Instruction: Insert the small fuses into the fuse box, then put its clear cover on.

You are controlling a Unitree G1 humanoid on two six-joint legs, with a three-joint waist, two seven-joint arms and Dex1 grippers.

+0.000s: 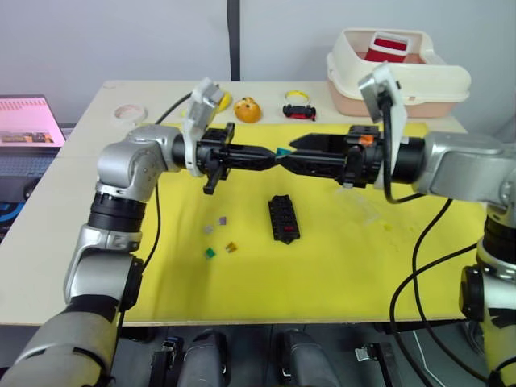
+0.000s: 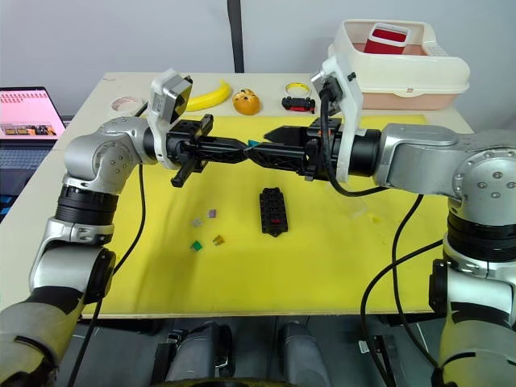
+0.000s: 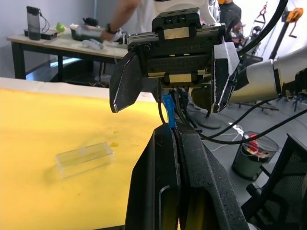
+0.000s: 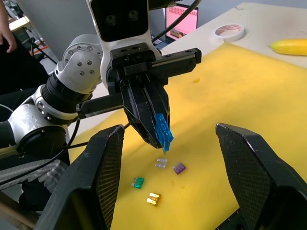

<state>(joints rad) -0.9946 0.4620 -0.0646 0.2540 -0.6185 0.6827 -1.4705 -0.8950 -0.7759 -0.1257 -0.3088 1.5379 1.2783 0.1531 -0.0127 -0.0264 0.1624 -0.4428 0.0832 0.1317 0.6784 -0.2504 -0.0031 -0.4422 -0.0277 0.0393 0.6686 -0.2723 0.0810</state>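
Both arms raised above the fuse box (image 1: 284, 218), forearms level, grippers pointing at each other tip to tip. Left gripper (image 1: 272, 154) pinched closed on a teal fuse (image 4: 162, 131) at its fingertips. Right gripper (image 4: 168, 158) spread wide, its fingers either side of that fuse, not touching.

A yellow mat (image 1: 339, 266) covers the desk (image 1: 48, 242). Along the far edge lie a tape roll (image 1: 129, 112), a banana (image 2: 208, 95), an orange round toy (image 1: 247, 109) and a small black-and-red toy car (image 1: 299, 110). Upper right sits a cream bin (image 1: 419, 81); far left, a laptop (image 1: 28, 121).
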